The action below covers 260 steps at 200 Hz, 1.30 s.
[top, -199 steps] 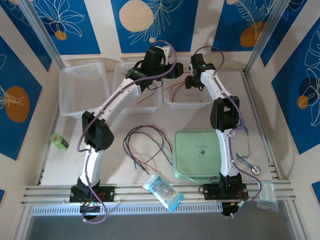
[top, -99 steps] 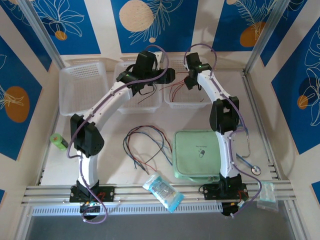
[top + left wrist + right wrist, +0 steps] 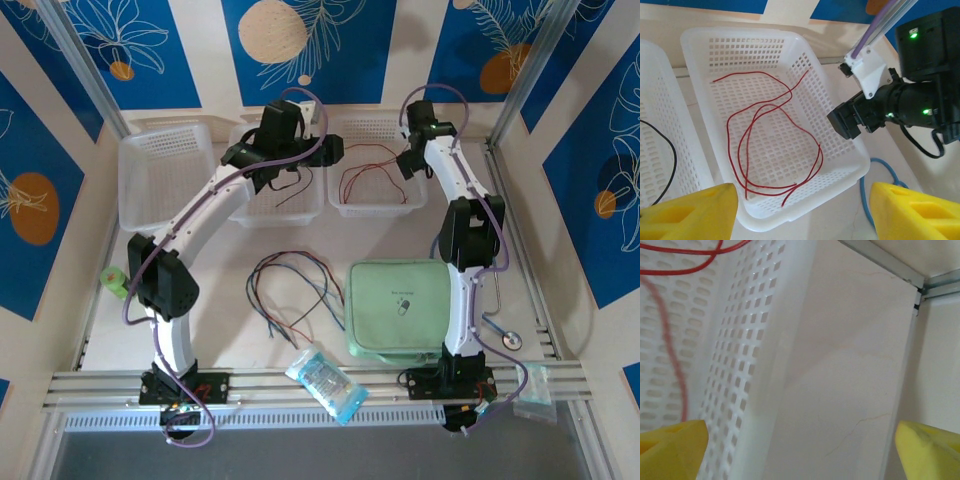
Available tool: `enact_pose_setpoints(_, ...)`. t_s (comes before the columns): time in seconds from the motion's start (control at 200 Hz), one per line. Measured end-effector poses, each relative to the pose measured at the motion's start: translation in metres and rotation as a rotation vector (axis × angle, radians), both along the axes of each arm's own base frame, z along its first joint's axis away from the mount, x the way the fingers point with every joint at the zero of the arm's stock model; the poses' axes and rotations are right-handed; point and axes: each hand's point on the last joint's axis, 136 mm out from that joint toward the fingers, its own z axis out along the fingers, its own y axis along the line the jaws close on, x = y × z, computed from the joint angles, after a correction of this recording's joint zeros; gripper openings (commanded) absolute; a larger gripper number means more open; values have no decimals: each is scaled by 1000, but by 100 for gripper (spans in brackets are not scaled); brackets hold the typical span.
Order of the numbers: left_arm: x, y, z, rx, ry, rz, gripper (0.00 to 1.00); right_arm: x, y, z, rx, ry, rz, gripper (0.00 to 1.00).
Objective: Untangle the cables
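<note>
**Cables on Tabletop and in Basket**

Thin red, dark and blue-grey cables point(image 3: 290, 290) are seen tangled on the smooth tabletop point(image 3: 220, 330), well behind the left pincer point(image 3: 802, 205). That pincer is spread, empty. Just ahead of it, a looped red cable point(image 3: 790, 93) is held in a perforated white plastic basket point(image 3: 840, 175). The right pincer point(image 3: 800, 440) is spread, empty, just right of the basket.

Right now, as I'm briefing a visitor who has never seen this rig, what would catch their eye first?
Probably the red cable, lying in loose loops alone in the right white basket at the far end, with both arms reaching toward it, the left gripper and the right gripper open. Next comes the tangle of cables mid-table, just left of the green pouch.
</note>
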Motion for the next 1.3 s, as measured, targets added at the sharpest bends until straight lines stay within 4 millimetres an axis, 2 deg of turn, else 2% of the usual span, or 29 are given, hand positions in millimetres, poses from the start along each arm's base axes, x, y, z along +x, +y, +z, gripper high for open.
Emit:
enact_pose_setpoints(0.11, -2, 1, -5, 0, 15, -7, 70, -4, 14, 27, 90, -34, -28, 97)
enact_pose_setpoints(0.275, -13, 7, -12, 5, 39, -17, 70, -17, 43, 88, 203, -138, -59, 97)
enact_pose_setpoints(0.415, -31, 19, -11, 6, 53, -23, 68, -42, 67, 124, 363, -172, -93, 96)
enact_pose_setpoints(0.525, -49, 38, -12, 13, 69, -15, 68, -70, 80, 137, 485, -165, -117, 95)
enact_pose_setpoints(0.645, -74, 60, -17, 33, 90, -4, 68, -111, 94, 132, 562, -132, -129, 93)
enact_pose_setpoints(0.775, -102, 81, -33, 74, 128, -3, 67, -157, 135, 119, 643, -82, -58, 91)
enact_pose_setpoints(0.94, -132, 111, -78, 107, 244, 27, 65, -214, 190, 94, 732, -2, 93, 85)
enact_pose_setpoints(1.051, -150, 139, -117, 108, 353, 84, 64, -252, 225, 71, 760, 56, 212, 81)
enact_pose_setpoints(1.126, -161, 157, -136, 98, 409, 134, 64, -274, 246, 56, 766, 82, 302, 79)
enact_pose_setpoints(1.191, -172, 172, -146, 77, 440, 178, 64, -292, 264, 43, 772, 98, 388, 77)
enact_pose_setpoints(1.301, -185, 191, -151, 34, 454, 246, 64, -325, 289, 15, 775, 131, 552, 77)
